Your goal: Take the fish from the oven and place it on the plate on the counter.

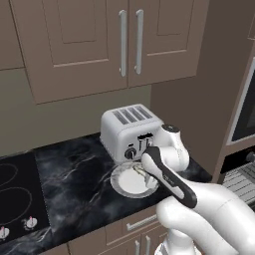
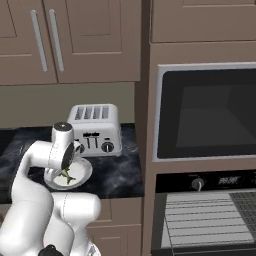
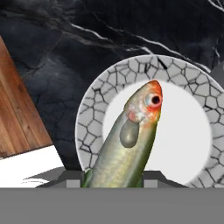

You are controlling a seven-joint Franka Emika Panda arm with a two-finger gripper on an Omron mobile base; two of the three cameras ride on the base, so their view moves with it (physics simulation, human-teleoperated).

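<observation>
**Fish held over the plate**

From the left base view I saw my arm reaching forward over the black marble desk [image 1: 74, 174], the claw [image 1: 141, 172] down above the plate [image 1: 127, 185], which sat just in front of the silver four-slot toaster [image 1: 130, 129]. The arm covered much of the plate's right side, and I could not make out the fish clearly from there. A black stovetop [image 1: 17, 191] lay at the left, wooden wall cabinets [image 1: 104, 40] above.

From the right base view the claw [image 2: 66, 172] hung over the plate [image 2: 82, 172] with the small greenish fish [image 2: 66, 175] at its tips, above the plate's white centre. To the right stood the oven [image 2: 205, 220], its wire rack [image 2: 210, 215] showing below the knob panel, and a dark-glass microwave [image 2: 207, 112] above it.

In the hand view the fish [image 3: 127, 144] rose from between the two finger tips, clamped around the middle of its body, orange-tinged head pointing up over the plate [image 3: 87, 122] with its crackle-patterned rim. Whether the fish touched the plate I could not tell.
</observation>
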